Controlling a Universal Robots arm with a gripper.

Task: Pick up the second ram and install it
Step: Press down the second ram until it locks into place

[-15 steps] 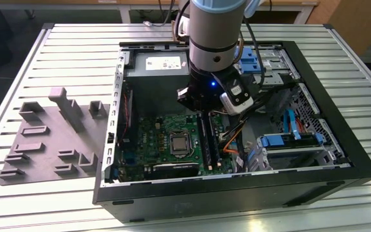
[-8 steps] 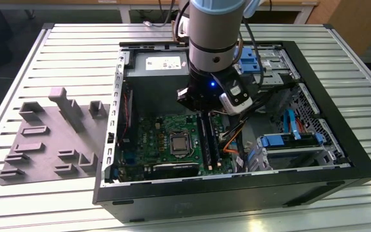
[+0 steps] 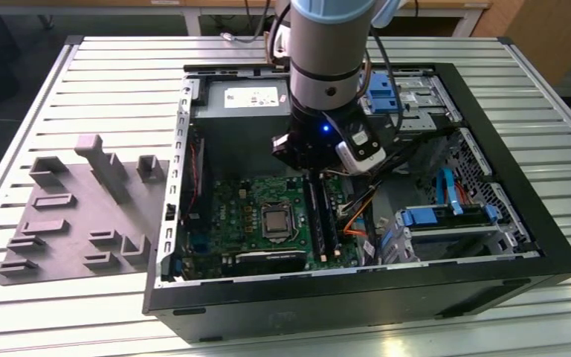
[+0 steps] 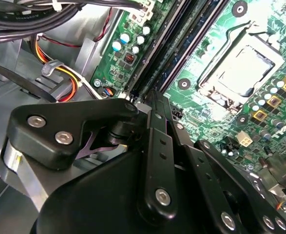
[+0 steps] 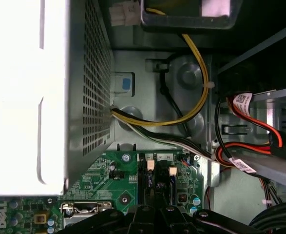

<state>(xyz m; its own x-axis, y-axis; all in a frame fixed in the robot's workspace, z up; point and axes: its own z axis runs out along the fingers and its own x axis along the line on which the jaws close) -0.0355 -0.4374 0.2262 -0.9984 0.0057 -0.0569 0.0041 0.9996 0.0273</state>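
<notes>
- The arm reaches down into the open computer case point(image 3: 365, 294), which lies on its side on the slatted worktop point(image 3: 97, 82)
- The hand point(image 3: 312, 172) hangs just above the motherboard point(image 3: 256, 201), over the upper end of the memory slots point(image 3: 320, 219) that run beside the processor socket point(image 3: 277, 222)
- In the second wrist view the black linkage of the hand point(image 4: 155, 105) converges to a narrow tip right at the end of the long dark slots point(image 4: 181, 44); the pads look drawn close together, but whether they pinch anything I cannot tell
- The second ram point(image 3: 314, 212) appears, as a judgement, to be the dark stick standing on edge in the slots directly under the hand; how deep it sits is hidden
- To do this step well, the stick wants to stay square to its slot and parallel to the neighbouring one, with pressure straight down and even along its length
- The orange and yellow cables point(image 3: 357, 216) lie just beside the slots and could snag
- The grey tray point(image 3: 77, 216) rests on the worktop, well apart on the exterior view's left
</notes>
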